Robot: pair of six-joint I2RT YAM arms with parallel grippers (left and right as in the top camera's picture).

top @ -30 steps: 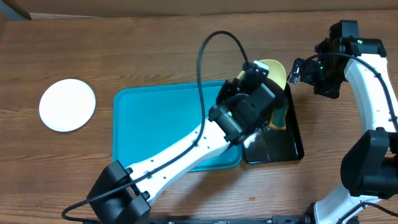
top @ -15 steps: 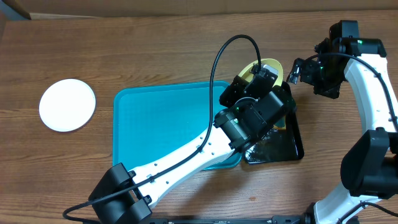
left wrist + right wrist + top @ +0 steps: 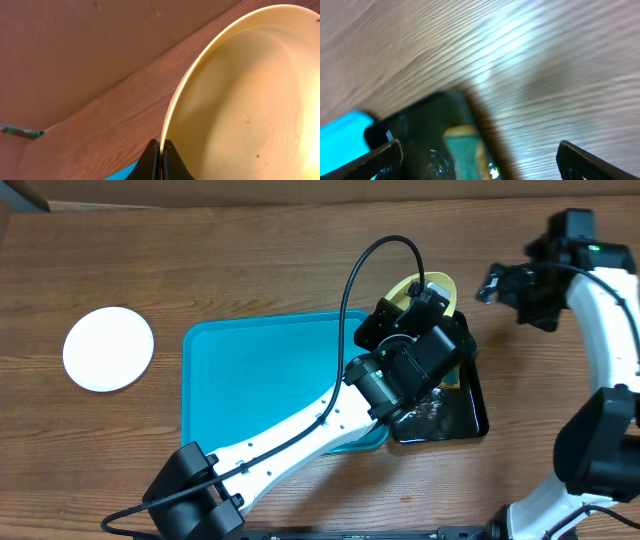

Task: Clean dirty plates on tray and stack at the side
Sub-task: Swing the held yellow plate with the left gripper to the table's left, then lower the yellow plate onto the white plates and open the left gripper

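Wood-grain tabletop is filling the overhead view; the turquoise tray is lying at centre with its floor showing bare; one white plate is sitting well apart at 9 o'clock, at the stacking side. At 2 o'clock the left gripper is holding a pale yellow-green plate tilted above the far end of a glossy black tray; the right gripper is drawing away from it at 3 o'clock, touching nothing; a third plate is not showing.

From the left wrist, the fingers are clenching the yellow-green plate's rim at 6 o'clock; the plate's face is spreading toward 3 o'clock with a few tiny dark specks; brown table is lying behind.

From the right wrist, blurred, the fingers are standing wide apart and empty; below them the black tray is holding a green-and-yellow sponge.

The step in hand is probably presenting this plate for wiping; the right arm is drawing away to the right, open and empty, while the left is steadying the plate; stacking on the white plate would follow.
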